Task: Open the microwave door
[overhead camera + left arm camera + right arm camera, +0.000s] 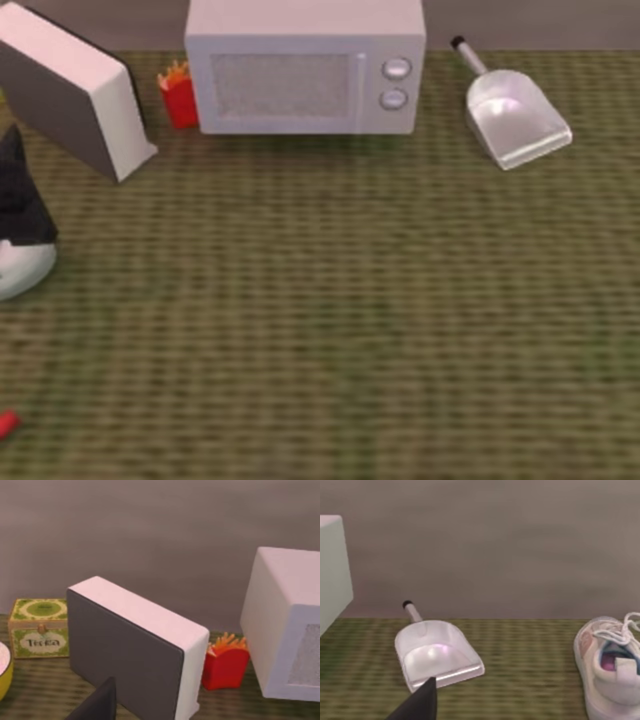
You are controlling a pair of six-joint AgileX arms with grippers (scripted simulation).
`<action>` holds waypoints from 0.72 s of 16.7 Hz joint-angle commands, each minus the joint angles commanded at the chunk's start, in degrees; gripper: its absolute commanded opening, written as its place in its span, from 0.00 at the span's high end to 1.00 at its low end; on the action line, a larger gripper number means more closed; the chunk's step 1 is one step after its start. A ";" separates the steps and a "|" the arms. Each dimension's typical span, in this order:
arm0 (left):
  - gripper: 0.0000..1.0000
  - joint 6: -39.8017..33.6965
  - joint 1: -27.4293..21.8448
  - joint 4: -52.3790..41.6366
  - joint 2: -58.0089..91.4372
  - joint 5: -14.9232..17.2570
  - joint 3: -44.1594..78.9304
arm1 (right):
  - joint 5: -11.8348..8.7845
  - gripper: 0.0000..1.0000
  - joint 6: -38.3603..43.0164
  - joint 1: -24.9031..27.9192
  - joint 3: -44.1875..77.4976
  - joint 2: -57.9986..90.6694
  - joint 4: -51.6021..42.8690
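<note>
With the microwave door (283, 88) fully closed, we are at the approach step; neither tool's state can be determined, and next one must reach the door's edge.

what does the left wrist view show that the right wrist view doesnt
Only the left wrist view: the slanted white-and-grey box, a green tea tin, a red fries carton, a yellow bowl rim and the microwave door, shut. Only the right wrist view: a clear scoop and a white sneaker. Both: the microwave and green table.
</note>
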 joint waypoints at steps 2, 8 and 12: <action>0.00 -2.43 -4.42 0.14 11.74 -3.98 8.71 | 0.00 0.00 0.00 0.00 0.00 0.00 0.00; 0.00 -10.08 -17.91 0.85 48.26 -15.91 35.49 | 0.00 0.00 0.00 0.00 0.00 0.00 0.00; 0.00 -13.94 -25.30 0.58 68.96 -22.44 49.59 | 0.00 0.00 0.00 0.00 0.00 0.00 0.00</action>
